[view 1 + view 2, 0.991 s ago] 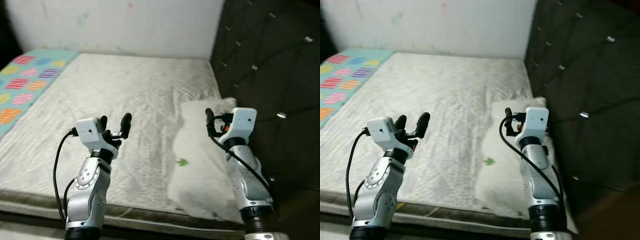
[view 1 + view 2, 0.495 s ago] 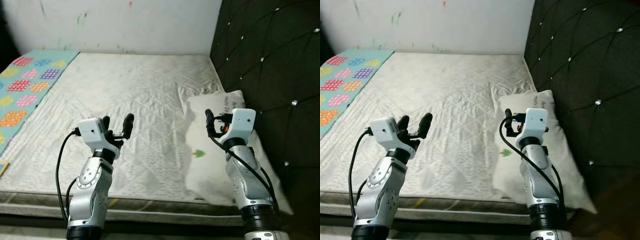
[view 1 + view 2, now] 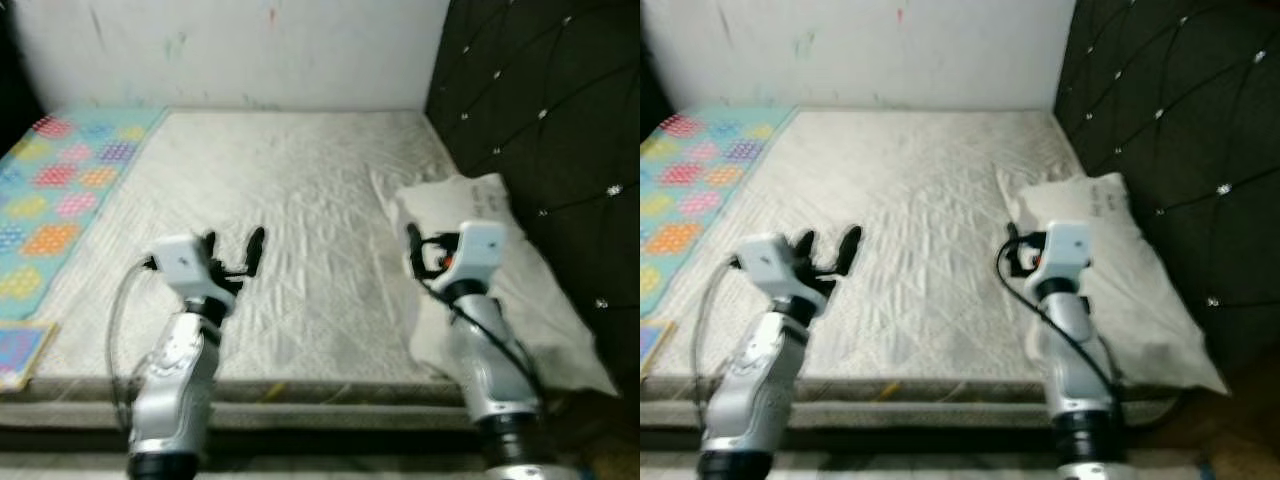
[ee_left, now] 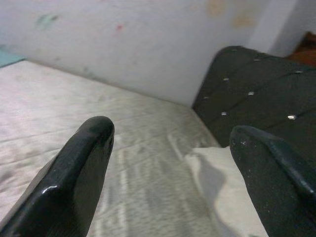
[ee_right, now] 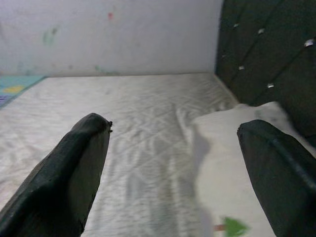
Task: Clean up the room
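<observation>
Left gripper (image 3: 232, 251) raised over mattress (image 3: 300, 190), fingers apart, empty. Right gripper (image 5: 177, 163) fingers spread wide, empty, above pillow (image 3: 500, 270) beside dark headboard (image 3: 540, 90).

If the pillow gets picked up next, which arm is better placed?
Probably the right. The pillow lies on the robot's right side of the mattress, against the headboard. The open right gripper hangs beside its edge, while the open left gripper is over bare mattress, well away.
</observation>
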{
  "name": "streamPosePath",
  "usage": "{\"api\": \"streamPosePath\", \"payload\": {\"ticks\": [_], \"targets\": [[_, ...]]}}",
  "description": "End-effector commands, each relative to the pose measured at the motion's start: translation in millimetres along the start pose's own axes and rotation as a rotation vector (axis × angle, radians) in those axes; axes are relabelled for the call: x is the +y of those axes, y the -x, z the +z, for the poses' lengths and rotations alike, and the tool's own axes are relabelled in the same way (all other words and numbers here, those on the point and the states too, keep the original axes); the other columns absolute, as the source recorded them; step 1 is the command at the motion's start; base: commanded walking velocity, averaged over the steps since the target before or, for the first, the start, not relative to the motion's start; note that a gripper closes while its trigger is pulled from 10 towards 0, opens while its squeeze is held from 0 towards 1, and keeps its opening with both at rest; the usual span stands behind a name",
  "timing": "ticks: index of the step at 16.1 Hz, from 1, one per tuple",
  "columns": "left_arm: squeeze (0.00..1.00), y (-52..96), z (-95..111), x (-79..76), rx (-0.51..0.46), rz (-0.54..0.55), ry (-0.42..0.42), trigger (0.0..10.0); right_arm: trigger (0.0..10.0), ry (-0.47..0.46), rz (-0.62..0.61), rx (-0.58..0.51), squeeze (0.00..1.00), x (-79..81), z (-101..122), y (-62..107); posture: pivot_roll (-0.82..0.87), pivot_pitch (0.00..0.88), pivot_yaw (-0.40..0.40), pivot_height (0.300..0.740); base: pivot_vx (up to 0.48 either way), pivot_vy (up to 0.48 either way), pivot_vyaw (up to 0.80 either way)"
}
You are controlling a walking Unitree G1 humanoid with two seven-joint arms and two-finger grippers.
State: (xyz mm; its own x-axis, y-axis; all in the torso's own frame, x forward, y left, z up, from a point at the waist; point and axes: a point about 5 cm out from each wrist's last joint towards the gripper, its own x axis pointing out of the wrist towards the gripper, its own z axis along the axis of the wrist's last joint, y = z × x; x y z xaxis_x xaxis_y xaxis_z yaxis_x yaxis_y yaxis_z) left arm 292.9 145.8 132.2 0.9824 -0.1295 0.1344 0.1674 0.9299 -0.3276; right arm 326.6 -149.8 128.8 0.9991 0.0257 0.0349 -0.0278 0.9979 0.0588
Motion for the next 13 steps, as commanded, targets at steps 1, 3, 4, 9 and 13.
{"api": "streamPosePath", "payload": {"ticks": [1, 3, 4, 9, 13], "targets": [[0.0, 0.3, 1.9, 1.5, -0.006, 0.007, -0.01, 10.0, 10.0, 0.003, 0.015, -0.02, 0.0, 3.8, 5.9, -2.8, -0.18, 0.008, 0.014, 0.74, 0.0, 0.0, 0.0], [0.0, 0.3, 1.9, 1.0, -0.007, 0.004, -0.007, 10.0, 10.0, 0.001, 0.015, -0.02, 0.0, 3.8, 5.8, -2.9, -0.18, 0.011, 0.016, 0.74, 0.0, 0.0, 0.0], [0.0, 0.2, 1.9, 1.0, -0.006, 0.004, -0.006, 10.0, 10.0, 0.001, 0.015, -0.02, 0.0, 4.0, 5.8, -2.9, -0.18, 0.011, 0.016, 0.74, 0.0, 0.0, 0.0], [0.0, 3.3, -1.8, 7.6, 0.013, 0.025, -0.013, 10.0, 10.0, 0.006, 0.025, -0.018, 0.0, 3.7, 4.7, -1.1, -0.18, 0.013, 0.019, 0.74, 0.0, 0.0, 0.0], [0.0, 4.8, -3.1, 13.0, 0.023, 0.045, -0.02, 10.0, 10.0, 0.005, 0.025, -0.016, 0.0, 2.4, 4.5, -1.4, -0.18, 0.013, 0.02, 0.74, 0.0, 0.0, 0.0]]}}
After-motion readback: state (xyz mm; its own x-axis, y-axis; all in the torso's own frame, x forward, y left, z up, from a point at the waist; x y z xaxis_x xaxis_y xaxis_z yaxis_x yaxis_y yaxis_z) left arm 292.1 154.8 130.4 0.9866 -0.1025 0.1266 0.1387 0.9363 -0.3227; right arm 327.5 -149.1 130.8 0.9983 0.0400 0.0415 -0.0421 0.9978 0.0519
